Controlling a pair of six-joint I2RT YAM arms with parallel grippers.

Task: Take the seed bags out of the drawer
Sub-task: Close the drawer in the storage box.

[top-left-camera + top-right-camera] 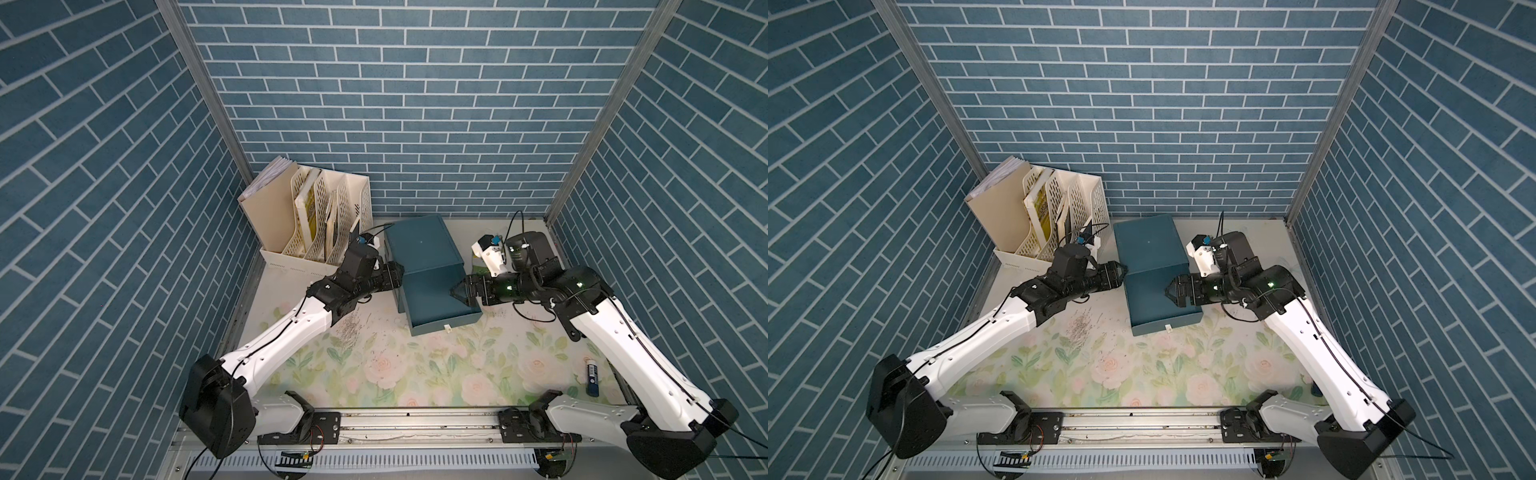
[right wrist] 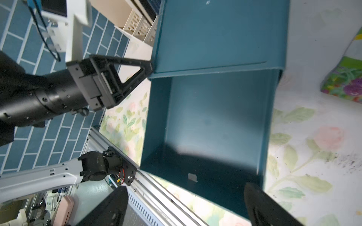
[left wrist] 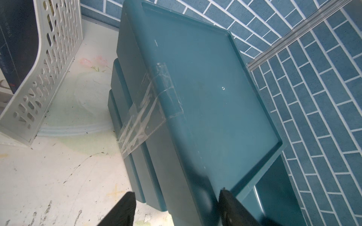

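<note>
The teal cabinet stands at the back of the floral mat, its drawer pulled out toward me. In the right wrist view the drawer's inside shows only a bare floor. One seed bag, green with purple flowers, lies on the mat to the right of the cabinet. My left gripper is at the cabinet's top left edge with its jaws apart: one finger is above the top, the other beside the wall. My right gripper hangs open over the drawer's right side, and nothing is between its fingers.
A cream file organiser with folders and books stands at the back left, close to the left arm. A blue-and-white tube lies at the mat's right front. Small dark bits are scattered left of the drawer. Brick-patterned walls close in three sides.
</note>
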